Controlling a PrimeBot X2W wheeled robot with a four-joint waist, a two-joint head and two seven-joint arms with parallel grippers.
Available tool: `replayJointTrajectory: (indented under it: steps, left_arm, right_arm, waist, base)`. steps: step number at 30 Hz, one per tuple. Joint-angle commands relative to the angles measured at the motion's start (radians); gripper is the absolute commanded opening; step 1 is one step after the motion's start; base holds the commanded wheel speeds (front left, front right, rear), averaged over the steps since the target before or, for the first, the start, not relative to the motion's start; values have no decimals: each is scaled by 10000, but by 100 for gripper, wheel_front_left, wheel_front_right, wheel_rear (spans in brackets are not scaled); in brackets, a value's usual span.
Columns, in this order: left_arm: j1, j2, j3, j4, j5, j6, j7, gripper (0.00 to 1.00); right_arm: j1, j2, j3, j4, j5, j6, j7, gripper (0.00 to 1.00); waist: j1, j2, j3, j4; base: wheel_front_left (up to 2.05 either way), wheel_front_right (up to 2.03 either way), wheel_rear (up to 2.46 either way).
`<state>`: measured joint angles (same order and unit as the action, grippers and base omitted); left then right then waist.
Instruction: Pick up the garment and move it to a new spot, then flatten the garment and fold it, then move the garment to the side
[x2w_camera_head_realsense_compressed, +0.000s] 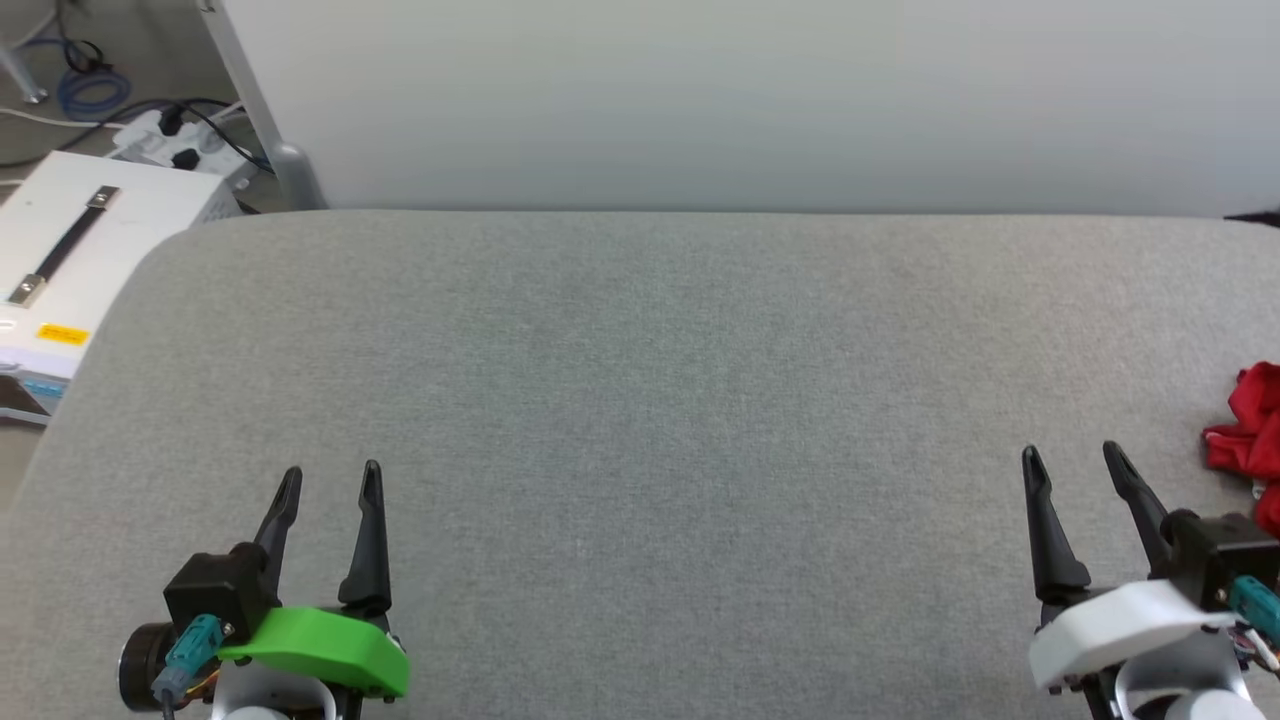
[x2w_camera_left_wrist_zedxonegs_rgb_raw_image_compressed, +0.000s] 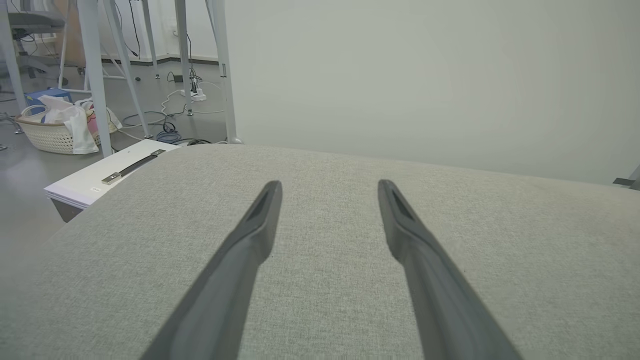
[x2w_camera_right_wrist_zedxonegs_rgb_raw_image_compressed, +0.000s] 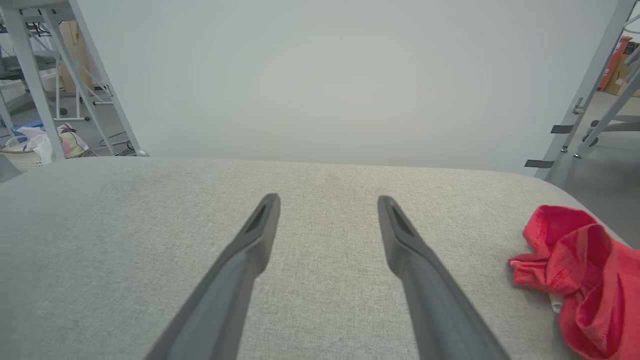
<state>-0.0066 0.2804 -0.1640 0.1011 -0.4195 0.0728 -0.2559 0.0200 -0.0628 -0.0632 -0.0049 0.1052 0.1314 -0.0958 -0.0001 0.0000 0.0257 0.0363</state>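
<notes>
Hovering wide and empty: right claw (x2w_camera_head_realsense_compressed: 1070, 450), with left claw (x2w_camera_head_realsense_compressed: 331, 468) well to its left. Red shirt (x2w_camera_head_realsense_compressed: 1250, 430) bunched on tabletop (x2w_camera_head_realsense_compressed: 640, 380) just right of right claw. Best: swing right, pinch a raised fold.

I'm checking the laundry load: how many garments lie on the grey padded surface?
1: a crumpled red garment at the right edge of the surface, just right of the open right hand. It runs past the picture's edge, so more could be hidden.

Red garment (x2w_camera_right_wrist_zedxonegs_rgb_raw_image_compressed: 580, 280), crumpled in a heap at the grey surface's right edge
</notes>
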Motion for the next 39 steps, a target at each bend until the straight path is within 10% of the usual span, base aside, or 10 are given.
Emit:
replayJointTrajectory:
  steps: [1,38,39]
  left_arm:
    - [193,42,27,101,90,-124,-58,100]
    - [372,-95,15,555,376,-461,-59,100]
    - [405,-77,44,531,251,-422,4,0]
  right_arm:
    - [318,52,54,-318,64,-7,94,100]
    - [2047,125,177,-2199,539,-7,918,100]
    - [2036,121,185,-2173,493,0,926,0]
  waist:
    - [1,0,-317,241]
    - [1,0,-375,-92]
    - [1,0,-381,-96]
  base:
    - [0,0,0]
    - [0,0,0]
    - [0,0,0]
